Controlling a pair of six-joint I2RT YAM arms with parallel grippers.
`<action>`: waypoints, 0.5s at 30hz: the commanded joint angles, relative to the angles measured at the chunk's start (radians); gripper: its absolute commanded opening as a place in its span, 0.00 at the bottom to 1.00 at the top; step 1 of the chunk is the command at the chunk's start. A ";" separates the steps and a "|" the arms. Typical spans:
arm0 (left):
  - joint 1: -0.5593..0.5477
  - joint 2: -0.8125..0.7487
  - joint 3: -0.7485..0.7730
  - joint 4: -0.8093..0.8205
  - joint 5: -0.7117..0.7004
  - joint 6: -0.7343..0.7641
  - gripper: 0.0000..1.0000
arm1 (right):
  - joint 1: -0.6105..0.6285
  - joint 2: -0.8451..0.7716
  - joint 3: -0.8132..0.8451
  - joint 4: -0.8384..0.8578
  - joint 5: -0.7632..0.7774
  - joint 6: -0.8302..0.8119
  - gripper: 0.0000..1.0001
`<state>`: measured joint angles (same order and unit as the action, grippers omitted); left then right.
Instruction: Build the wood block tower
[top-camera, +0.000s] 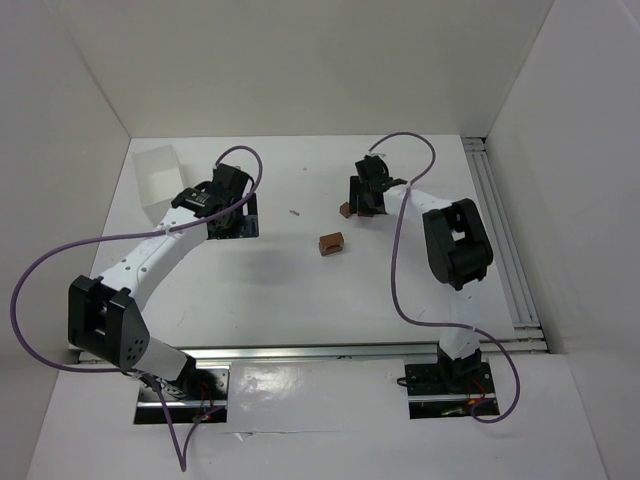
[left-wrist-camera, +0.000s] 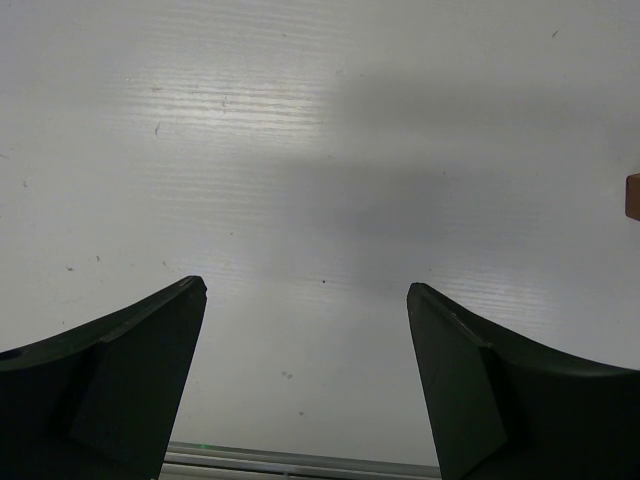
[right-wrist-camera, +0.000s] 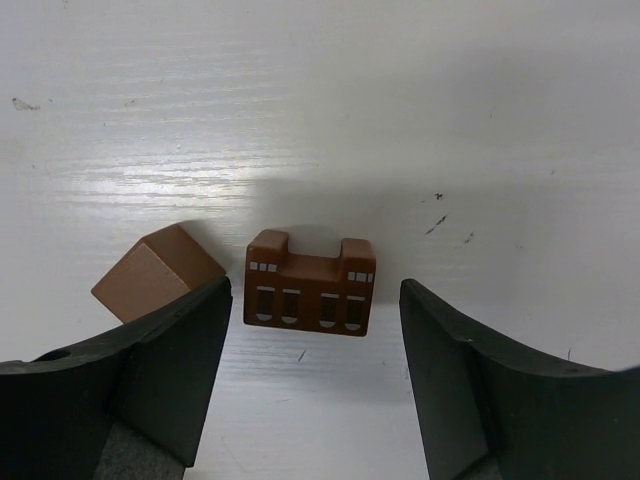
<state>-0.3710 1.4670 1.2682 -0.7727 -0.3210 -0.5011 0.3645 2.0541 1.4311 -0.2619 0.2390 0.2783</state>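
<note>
A notched reddish-brown wood block (right-wrist-camera: 310, 283) with painted windows lies on the table between the fingers of my right gripper (right-wrist-camera: 315, 300), which is open, with a gap on each side. A plain wood cube (right-wrist-camera: 155, 272) lies just outside the left finger (right-wrist-camera: 170, 350), close against its tip. In the top view that cube (top-camera: 345, 209) shows beside the right gripper (top-camera: 365, 195), and another block (top-camera: 331, 243) lies apart, nearer the middle. My left gripper (left-wrist-camera: 306, 286) (top-camera: 235, 210) is open over bare table. A sliver of brown block (left-wrist-camera: 633, 196) shows at its view's right edge. No tower is in view.
A white translucent tray (top-camera: 158, 180) stands at the back left, close to the left arm. A small grey scrap (top-camera: 295, 211) lies between the two grippers. Metal rails (top-camera: 500, 230) run along the right side. White walls enclose the table.
</note>
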 joint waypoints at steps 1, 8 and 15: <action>-0.005 0.000 0.039 -0.002 -0.016 -0.007 0.94 | 0.028 0.015 0.043 0.018 0.055 0.055 0.74; -0.005 0.000 0.039 -0.002 -0.026 0.003 0.94 | 0.039 0.024 0.052 0.006 0.095 0.084 0.68; -0.005 0.000 0.030 -0.002 -0.026 0.003 0.94 | 0.039 0.034 0.052 -0.003 0.105 0.104 0.64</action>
<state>-0.3710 1.4670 1.2682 -0.7742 -0.3290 -0.5007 0.3969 2.0846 1.4353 -0.2665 0.3099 0.3531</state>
